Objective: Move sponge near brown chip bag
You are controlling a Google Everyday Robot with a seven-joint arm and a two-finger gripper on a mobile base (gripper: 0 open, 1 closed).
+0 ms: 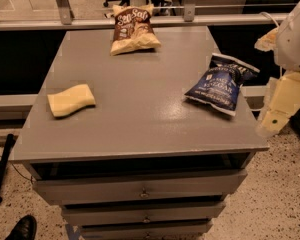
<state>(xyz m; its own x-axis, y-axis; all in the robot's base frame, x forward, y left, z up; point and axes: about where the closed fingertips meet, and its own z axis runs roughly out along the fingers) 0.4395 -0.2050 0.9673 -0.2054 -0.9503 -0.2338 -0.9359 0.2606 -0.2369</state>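
Note:
The pale yellow sponge point(71, 100) lies flat on the left side of the grey tabletop point(140, 114). The brown chip bag point(132, 29) lies at the far edge of the table, near its middle. My gripper point(277, 109) hangs at the right edge of the view, beside the table's right edge and off its surface, far from the sponge. It holds nothing that I can see.
A dark blue chip bag point(221, 83) lies on the right side of the table. The table is a cabinet with drawers point(142, 190) below. A metal rail point(190, 20) runs behind it. A dark shoe point(22, 228) shows at the bottom left.

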